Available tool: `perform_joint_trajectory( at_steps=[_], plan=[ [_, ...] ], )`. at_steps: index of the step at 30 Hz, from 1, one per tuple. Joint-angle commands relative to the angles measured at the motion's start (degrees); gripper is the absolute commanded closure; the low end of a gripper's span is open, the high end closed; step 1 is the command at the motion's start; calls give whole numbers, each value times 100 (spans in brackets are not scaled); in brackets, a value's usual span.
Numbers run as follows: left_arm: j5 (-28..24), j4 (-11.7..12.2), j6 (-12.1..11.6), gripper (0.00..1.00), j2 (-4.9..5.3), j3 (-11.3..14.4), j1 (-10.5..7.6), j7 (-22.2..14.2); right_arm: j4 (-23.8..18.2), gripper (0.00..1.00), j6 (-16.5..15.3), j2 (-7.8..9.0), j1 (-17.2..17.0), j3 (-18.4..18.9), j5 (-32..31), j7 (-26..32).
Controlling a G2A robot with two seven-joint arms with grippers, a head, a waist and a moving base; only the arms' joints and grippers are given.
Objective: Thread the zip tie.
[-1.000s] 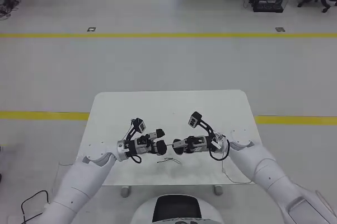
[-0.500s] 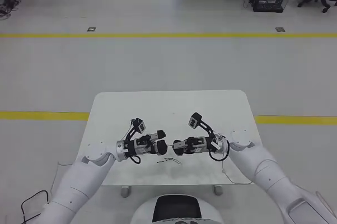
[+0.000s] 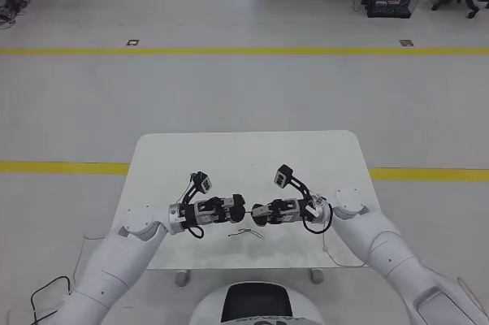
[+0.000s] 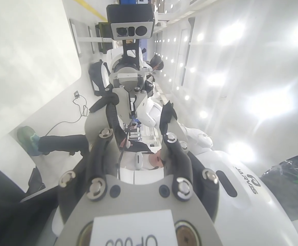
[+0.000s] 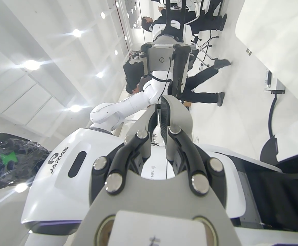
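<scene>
The left gripper [image 3: 237, 208] is holding its fingers closer together than a second ago, while both arms are staying put.
Above the near middle of the white table [image 3: 309, 154], the left gripper is hovering with its fingers still apart, gripping nothing that I can make out. The thin black zip tie [image 4: 121, 149] is running into the gap between them, close along one finger. Facing it almost tip to tip, the right gripper [image 3: 257, 213] is pinching the tie's far end, fingers pressed together.

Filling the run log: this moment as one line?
step: threading | left gripper: open around zip tie | right gripper: shut on zip tie | above table
</scene>
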Motion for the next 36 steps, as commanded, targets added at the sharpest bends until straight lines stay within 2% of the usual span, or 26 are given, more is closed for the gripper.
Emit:
perform_joint_trajectory(
  at_steps=[1, 21, 36],
  plan=[
    [-4, 3, -13, 68, 4, 8, -5, -4, 29, 100, 16, -6, 6, 4, -6, 15],
    [-47, 24, -57, 80, 40, 174, -86, -284, 328, 100, 46, -105, 100, 3, 51, 295],
    [-4, 50, -55, 82, 72, 261, -150, -305, 455, 100, 45, -175, 172, -18, -20, 382]
  ],
)
